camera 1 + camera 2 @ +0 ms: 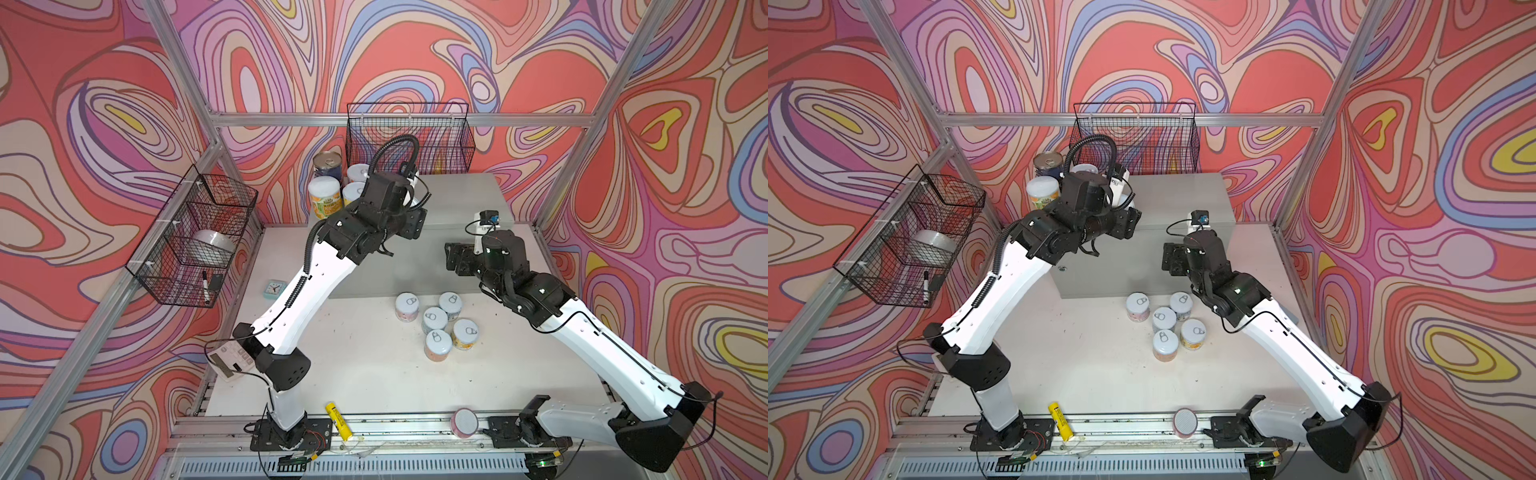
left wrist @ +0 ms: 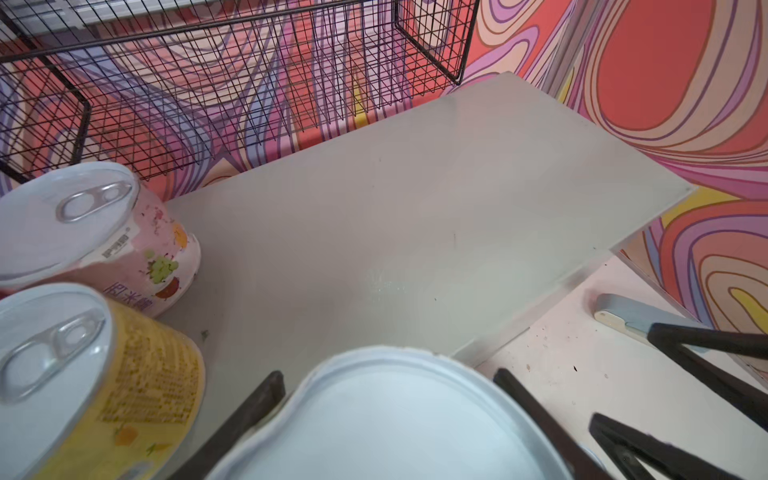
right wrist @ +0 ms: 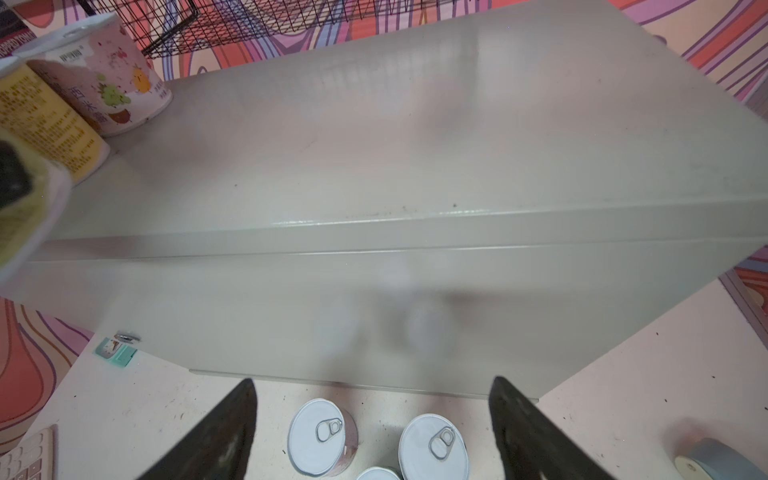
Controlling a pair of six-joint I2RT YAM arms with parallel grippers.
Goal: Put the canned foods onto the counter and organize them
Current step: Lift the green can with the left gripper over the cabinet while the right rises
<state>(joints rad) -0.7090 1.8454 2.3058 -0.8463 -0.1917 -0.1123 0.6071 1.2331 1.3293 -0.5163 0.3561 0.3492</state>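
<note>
The right arm rose from its base at the near right edge, folded at the elbow and ran its forearm inward; the right gripper (image 3: pixel 372 380) hung over the table (image 1: pixel 353 374) just in front of the counter (image 1: pixel 465 199), jaws spread wide with nothing between them; five cans (image 1: pixel 434 320) stood upright in a tight cluster on the table below and slightly nearer than it, each with a white pull-tab lid and a pastel label.

The left arm climbed from the near left edge, bent at the elbow and stretched its forearm diagonally to the counter's left front corner; the left gripper (image 2: pixel 388 374) was clamped on the held can (image 2: pixel 395 424), a black finger on either side; that can sat over the counter's near edge, though whether it touched the top could not be told; its lid was plain white, and its side showed blurred pale yellow in the right wrist view.

Just beyond it on the counter stood a yellow-labelled can (image 2: pixel 83 382) and a pink-labelled can (image 2: pixel 95 232), close together, both upright with pull-tab lids; farther left, at the back corner, stood a bare-metal-topped can (image 1: pixel 327 164) with a blue label; a wire basket (image 1: pixel 436 137) hung on the far wall.
</note>
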